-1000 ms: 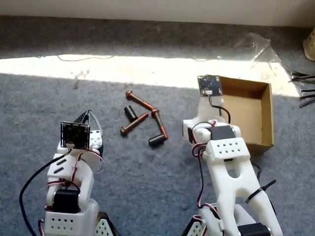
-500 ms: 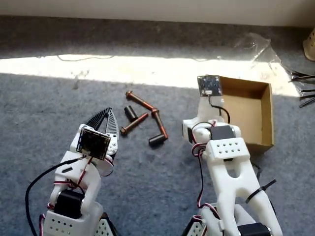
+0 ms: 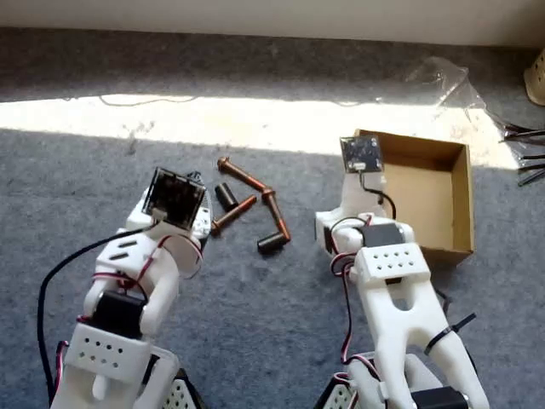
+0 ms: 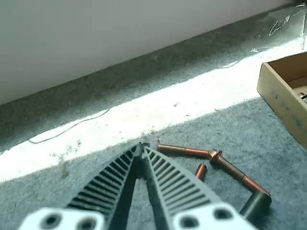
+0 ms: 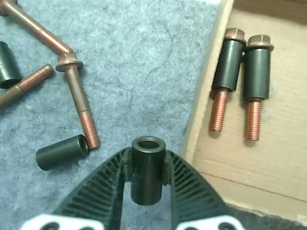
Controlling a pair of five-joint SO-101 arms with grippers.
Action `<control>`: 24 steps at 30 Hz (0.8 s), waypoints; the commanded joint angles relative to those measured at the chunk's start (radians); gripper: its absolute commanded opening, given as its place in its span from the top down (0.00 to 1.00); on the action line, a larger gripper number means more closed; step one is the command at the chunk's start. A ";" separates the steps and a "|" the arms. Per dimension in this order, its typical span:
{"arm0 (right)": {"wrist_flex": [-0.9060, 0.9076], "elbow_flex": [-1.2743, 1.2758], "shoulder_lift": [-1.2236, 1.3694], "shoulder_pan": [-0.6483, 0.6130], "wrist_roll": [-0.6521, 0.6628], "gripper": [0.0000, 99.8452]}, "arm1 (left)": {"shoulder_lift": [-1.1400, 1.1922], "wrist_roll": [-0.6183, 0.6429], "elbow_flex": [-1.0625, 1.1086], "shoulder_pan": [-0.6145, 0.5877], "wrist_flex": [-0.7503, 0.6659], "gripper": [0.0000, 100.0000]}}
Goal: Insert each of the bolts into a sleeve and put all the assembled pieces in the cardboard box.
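On the grey carpet [image 3: 255, 315], three bolts [image 5: 78, 96] lie loose near the cardboard box [image 5: 207, 115]. The right end effector [image 5: 147, 154] clamps a sleeve [image 5: 147, 179] with its open end clear, seemingly to take a bolt. The left end effector [image 4: 142, 149], closed and empty, points toward them.

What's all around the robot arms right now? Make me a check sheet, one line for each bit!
Surface: grey carpet, sunlit strip at far side.
Job's things: three bolts and two loose sleeves on carpet; two assembled pieces in cardboard box.
Clutter: clear plastic bag, black strips at edge.
Grippers: left gripper shut, empty; right gripper shut on a sleeve.
Cables: black cable along left arm; thin wire on carpet.
Surroundings: white wall.
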 commanded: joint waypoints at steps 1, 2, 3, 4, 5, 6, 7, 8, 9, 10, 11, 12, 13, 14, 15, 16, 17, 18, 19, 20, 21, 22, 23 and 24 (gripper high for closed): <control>-0.053 -0.001 -0.036 0.013 -0.003 1.00 | 0.232 0.169 -0.163 0.015 -0.018 0.99; -0.053 -0.001 -0.036 0.013 -0.003 1.00 | 0.277 0.215 -0.183 0.018 -0.018 0.99; -0.053 -0.001 -0.036 0.013 -0.003 1.00 | 0.320 0.238 -0.206 0.028 -0.018 0.99; -0.053 -0.001 -0.036 0.013 -0.003 1.00 | 0.364 0.247 -0.229 0.039 -0.018 0.99; -0.053 0.001 -0.036 0.015 -0.003 1.00 | 0.409 0.247 -0.255 0.054 -0.017 0.99; -0.053 0.001 -0.036 0.015 -0.003 1.00 | 0.453 0.249 -0.280 0.074 -0.017 0.99; -0.053 0.001 -0.036 0.016 -0.003 1.00 | 0.498 0.262 -0.305 0.094 -0.017 0.99; -0.053 0.001 -0.036 0.025 -0.006 1.00 | 0.541 0.296 -0.331 0.111 -0.017 0.99; -0.053 -0.001 -0.036 0.036 -0.008 1.00 | 0.584 0.342 -0.361 0.124 -0.017 0.99; -0.053 -0.002 -0.036 0.048 -0.008 1.00 | 0.624 0.396 -0.390 0.133 -0.017 0.99; -0.053 -0.002 -0.036 0.061 -0.008 1.00 | 0.665 0.443 -0.420 0.140 -0.017 0.99; -0.053 -0.002 -0.036 0.070 -0.009 1.00 | 0.705 0.491 -0.447 0.145 -0.017 0.99; -0.053 -0.002 -0.036 0.077 -0.009 1.00 | 0.745 0.532 -0.470 0.147 -0.017 0.99; -0.054 -0.002 -0.036 0.079 -0.009 1.00 | 0.786 0.574 -0.493 0.147 -0.017 0.99; -0.054 -0.002 -0.036 0.079 -0.009 1.00 | 0.826 0.611 -0.515 0.147 -0.017 0.99; -0.054 -0.002 -0.036 0.081 -0.009 1.00 | 0.868 0.644 -0.538 0.147 -0.017 0.99; -0.054 -0.002 -0.036 0.082 -0.009 1.00 | 0.906 0.675 -0.561 0.147 -0.015 0.99; -0.054 -0.004 -0.036 0.082 -0.009 1.00 | 0.949 0.703 -0.584 0.147 -0.011 0.99; -0.054 -0.004 -0.036 0.084 -0.009 1.00 | 0.990 0.732 -0.611 0.148 0.006 0.99; -0.054 -0.004 -0.036 0.084 -0.009 1.00 | 1.033 0.761 -0.645 0.151 0.032 0.99; -0.054 -0.004 -0.036 0.084 -0.009 1.00 | 1.078 0.792 -0.687 0.159 0.069 0.99; -0.054 -0.004 -0.036 0.084 -0.009 1.00 | 1.121 0.822 -0.733 0.165 0.114 0.99; -0.054 -0.004 -0.036 0.084 -0.009 1.00 | 1.164 0.852 -0.782 0.174 0.161 0.99; -0.054 -0.004 -0.036 0.084 -0.009 1.00 | 1.207 0.876 -0.834 0.185 0.206 0.99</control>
